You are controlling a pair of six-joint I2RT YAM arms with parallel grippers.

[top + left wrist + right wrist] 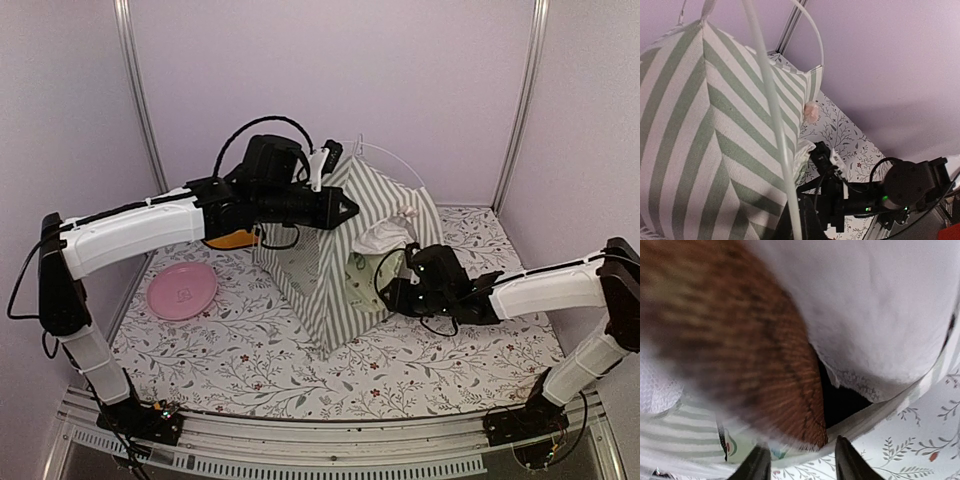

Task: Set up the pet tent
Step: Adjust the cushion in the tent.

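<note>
Our right gripper (802, 462) holds its two dark fingers apart with nothing between them, low at the door of the pet tent (330, 270). The opening lies straight ahead of it, with the white lace curtain (880, 315) hanging above and the tent's floor edge running across just beyond the tips. A brown ribbed blur fills the left of that wrist view; we cannot tell what it is.

Our left gripper (322, 168) sits at the tent's peak, jaws together. A thin white pole (771, 115) runs down the striped wall toward where its fingers would be, but we cannot see whether it is pinched.

The tent stands mid-table on the floral cloth (250, 370), between the two arms, with its tall axis upright and its door turned toward the right arm. We judge the next move turns on this — the right arm is nearer the door and base, the left nearer the peak and poles. Work at the doorway falls to the right, reaching forward.
</note>
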